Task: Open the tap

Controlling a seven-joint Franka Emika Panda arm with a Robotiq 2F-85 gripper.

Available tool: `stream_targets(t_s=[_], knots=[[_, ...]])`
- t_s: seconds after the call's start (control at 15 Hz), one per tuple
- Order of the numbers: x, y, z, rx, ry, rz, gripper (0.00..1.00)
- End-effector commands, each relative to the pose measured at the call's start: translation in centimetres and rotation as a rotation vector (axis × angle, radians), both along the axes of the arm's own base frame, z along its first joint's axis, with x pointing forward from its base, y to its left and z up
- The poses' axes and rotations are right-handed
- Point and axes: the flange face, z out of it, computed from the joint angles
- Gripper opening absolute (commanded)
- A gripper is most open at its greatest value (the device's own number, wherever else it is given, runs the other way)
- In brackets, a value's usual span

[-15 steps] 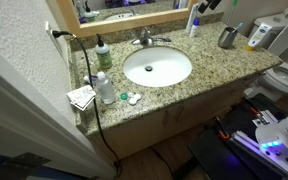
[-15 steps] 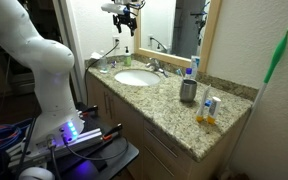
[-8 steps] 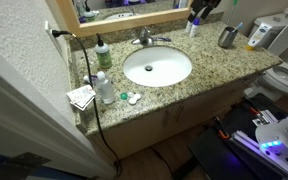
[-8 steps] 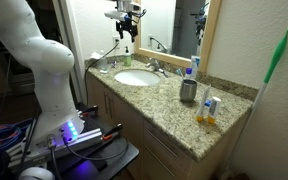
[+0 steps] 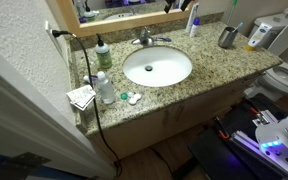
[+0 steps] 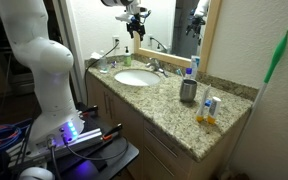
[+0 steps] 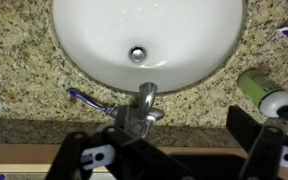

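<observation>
The tap (image 5: 147, 38) is a small silver faucet with side levers at the back rim of the white oval basin (image 5: 157, 67). It also shows in an exterior view (image 6: 159, 68) and in the wrist view (image 7: 142, 108), seen from above with its spout towards the basin (image 7: 144, 40). My gripper (image 6: 134, 25) hangs in the air above and a little behind the tap, in front of the mirror. Its dark fingers (image 7: 174, 150) are spread wide apart and hold nothing. In an exterior view only the gripper's tip (image 5: 177, 6) shows at the top edge.
A green soap bottle (image 5: 102, 55) with a black pump cap stands beside the tap, with a toothbrush (image 7: 89, 100) near it. A grey metal cup (image 5: 227, 37), a blue-capped bottle (image 5: 193, 25), a clear bottle (image 5: 104, 88) and papers (image 5: 81, 97) stand on the granite counter. A black cord (image 5: 87, 75) hangs down one side.
My gripper has moved towards the mirror and now hangs above the tap. It has stayed open.
</observation>
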Motion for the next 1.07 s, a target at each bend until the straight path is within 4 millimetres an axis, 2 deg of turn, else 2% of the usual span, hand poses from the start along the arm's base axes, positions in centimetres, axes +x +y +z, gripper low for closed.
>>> stream_targets(t_s=[0.0, 0.13, 0.27, 0.6, 0.8, 0.93, 1.0], knots=[[0.0, 0.0, 0.1, 0.0, 0.001, 0.001, 1.0], [-0.1, 0.1, 0.0, -0.001, 0.002, 0.002, 1.0], [1.9, 0.0, -3.6, -0.003, 0.083, -0.013, 1.0], [6.5, 0.5, -9.6, -0.03, 0.085, -0.069, 1.0], [10.3, 1.0, -11.0, -0.054, -0.013, -0.111, 1.0], [12.4, 0.8, -10.8, -0.061, -0.055, -0.156, 1.0], [10.2, 0.6, -11.0, -0.054, -0.015, -0.128, 1.0]])
